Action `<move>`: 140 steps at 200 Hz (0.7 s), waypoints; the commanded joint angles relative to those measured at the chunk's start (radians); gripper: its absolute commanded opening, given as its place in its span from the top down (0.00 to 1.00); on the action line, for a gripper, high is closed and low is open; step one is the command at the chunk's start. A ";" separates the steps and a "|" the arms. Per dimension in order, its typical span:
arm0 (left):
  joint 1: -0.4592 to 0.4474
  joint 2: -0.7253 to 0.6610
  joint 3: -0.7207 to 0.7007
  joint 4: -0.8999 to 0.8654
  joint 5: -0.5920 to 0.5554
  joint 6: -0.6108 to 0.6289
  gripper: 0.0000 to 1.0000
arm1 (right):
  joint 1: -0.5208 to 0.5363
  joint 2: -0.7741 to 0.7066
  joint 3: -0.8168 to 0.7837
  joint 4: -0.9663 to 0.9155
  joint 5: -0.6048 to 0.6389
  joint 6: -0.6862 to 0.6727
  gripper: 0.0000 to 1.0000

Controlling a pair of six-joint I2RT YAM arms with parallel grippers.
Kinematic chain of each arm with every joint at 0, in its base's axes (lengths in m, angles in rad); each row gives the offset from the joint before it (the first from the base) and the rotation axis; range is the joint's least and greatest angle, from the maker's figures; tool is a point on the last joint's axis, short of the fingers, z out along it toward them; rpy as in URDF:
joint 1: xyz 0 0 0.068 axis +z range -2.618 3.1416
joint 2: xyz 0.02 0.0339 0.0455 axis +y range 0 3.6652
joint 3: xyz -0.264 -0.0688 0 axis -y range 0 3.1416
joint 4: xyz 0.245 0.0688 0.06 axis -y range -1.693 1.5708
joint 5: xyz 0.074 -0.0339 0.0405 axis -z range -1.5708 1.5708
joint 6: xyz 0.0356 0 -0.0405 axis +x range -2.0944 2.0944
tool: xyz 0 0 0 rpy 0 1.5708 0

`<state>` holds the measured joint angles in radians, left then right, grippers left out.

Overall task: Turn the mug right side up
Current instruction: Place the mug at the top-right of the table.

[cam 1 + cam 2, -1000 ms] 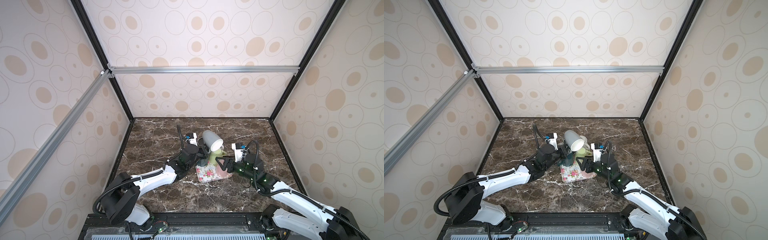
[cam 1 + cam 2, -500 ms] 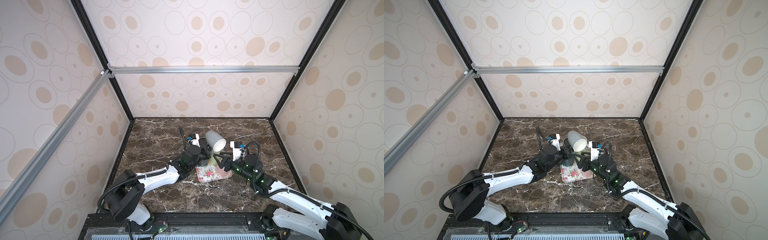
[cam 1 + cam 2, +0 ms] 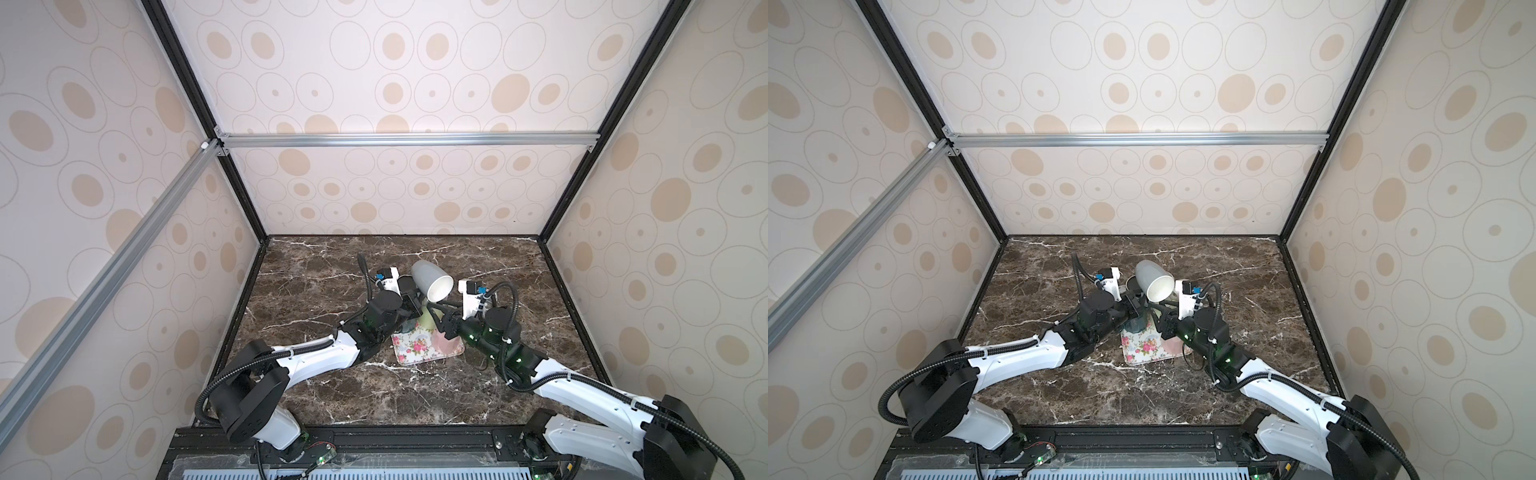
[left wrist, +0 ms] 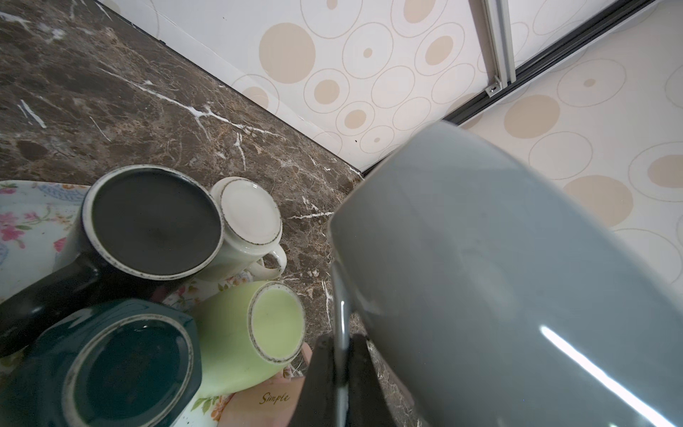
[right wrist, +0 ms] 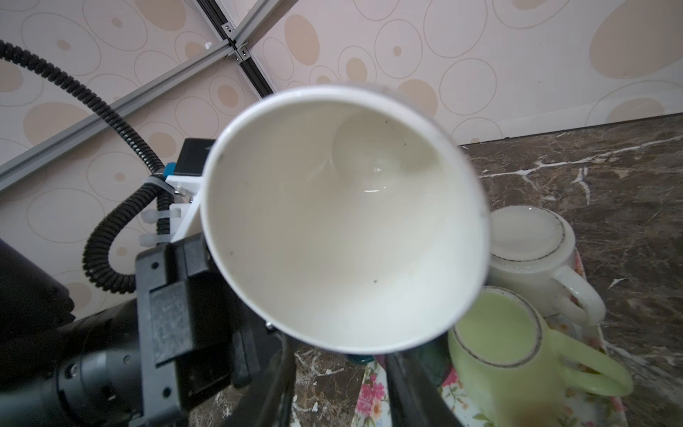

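Observation:
A grey mug (image 3: 430, 280) (image 3: 1152, 280) with a white inside hangs tilted on its side above the table, mouth toward the right arm. My left gripper (image 4: 342, 340) (image 3: 412, 303) is shut on the mug's thin handle, as the left wrist view shows beside the grey wall (image 4: 517, 277). My right gripper (image 5: 338, 360) (image 3: 436, 309) sits just below the mug's rim (image 5: 343, 222). Its fingers stand apart, with only table and tray showing between them.
A floral tray (image 3: 419, 353) (image 4: 22, 222) lies under both grippers with several upside-down mugs: black (image 4: 155, 222), cream (image 4: 251, 218), light green (image 4: 258, 332), dark teal (image 4: 122, 362), and a pink one (image 4: 266, 399). Patterned walls enclose the marble table (image 3: 332, 395).
The right gripper has moved in toward the mug's mouth and its jaws have narrowed. The left gripper has kept hold of the handle, with the mug shifting only slightly.

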<state>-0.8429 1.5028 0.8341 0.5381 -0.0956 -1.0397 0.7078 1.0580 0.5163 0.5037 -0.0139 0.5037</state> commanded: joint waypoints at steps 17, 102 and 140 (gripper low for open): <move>-0.019 -0.004 0.063 0.123 0.002 -0.048 1.00 | 0.010 0.015 0.007 0.063 0.046 -0.022 0.60; -0.045 0.027 0.083 0.144 0.006 -0.081 1.00 | 0.009 0.084 0.025 0.143 0.061 -0.025 0.63; -0.075 0.043 0.084 0.172 0.001 -0.106 1.00 | 0.011 0.093 0.029 0.137 0.137 -0.042 0.67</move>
<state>-0.8707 1.5558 0.8581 0.5919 -0.1040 -1.1133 0.7124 1.1450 0.5171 0.5980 0.0631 0.4793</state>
